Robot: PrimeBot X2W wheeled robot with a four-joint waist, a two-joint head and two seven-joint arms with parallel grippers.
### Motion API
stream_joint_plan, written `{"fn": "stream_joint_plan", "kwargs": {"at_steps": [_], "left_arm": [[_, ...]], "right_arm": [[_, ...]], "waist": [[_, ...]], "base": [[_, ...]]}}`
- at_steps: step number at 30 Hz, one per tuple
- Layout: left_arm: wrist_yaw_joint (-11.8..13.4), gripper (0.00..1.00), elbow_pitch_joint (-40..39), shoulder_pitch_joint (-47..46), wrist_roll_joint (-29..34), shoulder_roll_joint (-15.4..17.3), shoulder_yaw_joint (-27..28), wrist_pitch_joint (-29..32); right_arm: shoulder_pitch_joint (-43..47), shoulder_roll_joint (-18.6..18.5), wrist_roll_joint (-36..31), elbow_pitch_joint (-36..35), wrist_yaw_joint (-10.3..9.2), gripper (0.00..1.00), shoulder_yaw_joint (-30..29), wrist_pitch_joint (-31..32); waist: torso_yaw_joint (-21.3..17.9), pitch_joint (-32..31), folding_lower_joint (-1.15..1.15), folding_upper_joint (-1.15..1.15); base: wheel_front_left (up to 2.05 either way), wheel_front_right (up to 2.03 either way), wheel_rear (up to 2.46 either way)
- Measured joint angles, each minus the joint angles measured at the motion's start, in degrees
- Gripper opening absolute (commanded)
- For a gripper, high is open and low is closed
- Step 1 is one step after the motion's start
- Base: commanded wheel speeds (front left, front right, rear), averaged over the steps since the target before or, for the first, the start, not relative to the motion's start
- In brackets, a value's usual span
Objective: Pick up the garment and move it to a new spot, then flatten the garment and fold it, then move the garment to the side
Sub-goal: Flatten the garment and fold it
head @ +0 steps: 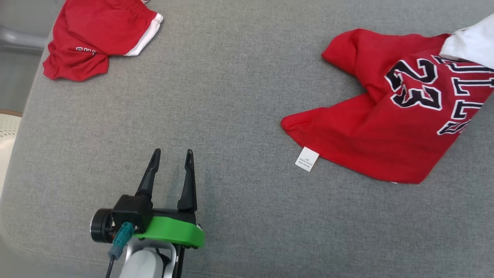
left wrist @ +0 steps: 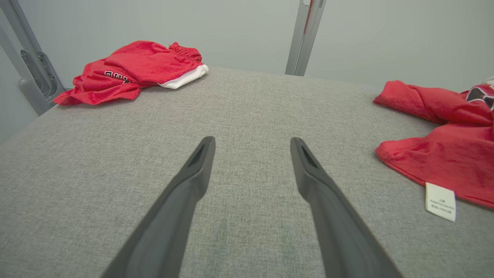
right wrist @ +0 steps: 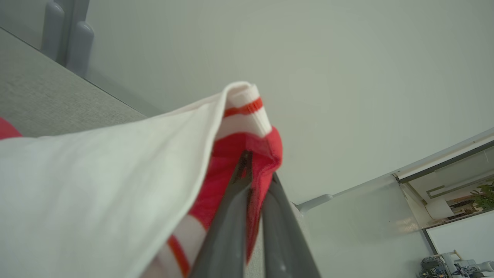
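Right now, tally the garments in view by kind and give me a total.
Jerseys: 1, the red jersey numbered 23, one end lifted off the grey surface
Shorts: 1, the red shorts with white trim, bunched at the far left corner
Total: 2

The jersey (head: 386,131) lies on the right side of the counter (head: 231,96), with its care label (head: 307,158) at the near-left hem, flat on the counter. The shorts (head: 96,34) lie bunched at the far left corner, well apart from the jersey. The left tool (head: 173,152) hangs over bare counter at the near left. The right tool (right wrist: 260,166) pinches the jersey's far-right edge, up off the counter.
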Motion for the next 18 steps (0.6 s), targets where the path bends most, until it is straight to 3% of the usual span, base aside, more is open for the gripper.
{"fn": "stream_joint_plan", "kwargs": {"at_steps": [1, 2, 12, 18], "left_arm": [[0.0, 1.0, 0.0, -0.2, 0.2, 0.0, -0.1, 0.0], [0.0, 1.0, 0.0, -0.3, 0.3, 0.0, -0.1, 0.0], [-0.2, 1.0, 0.7, -0.5, 0.9, 0.0, 0.0, 0.0], [-0.2, 1.0, 0.9, 0.6, 1.2, 0.0, 0.6, 0.0]], "right_arm": [[0.0, -0.1, -0.5, 0.3, 0.0, 0.85, -1.1, 0.0], [0.1, -0.2, -0.8, 0.7, 0.0, 1.0, -2.2, 0.6], [2.5, 2.3, -3.5, 4.1, 0.0, 1.0, -6.7, 1.4], [4.0, 5.7, -2.7, 3.3, 0.0, 1.0, -6.9, -3.1]], "waist": [[0.0, 0.3, 0.0, 0.0], [0.0, 0.5, 0.0, 0.0], [-2.2, -0.3, 0.0, 0.0], [-4.4, -2.6, 0.0, 0.0]], "base": [[0.0, 0.0, 0.0], [0.0, 0.0, 0.0], [0.0, 0.0, 0.0], [0.0, 0.0, 0.0]]}}
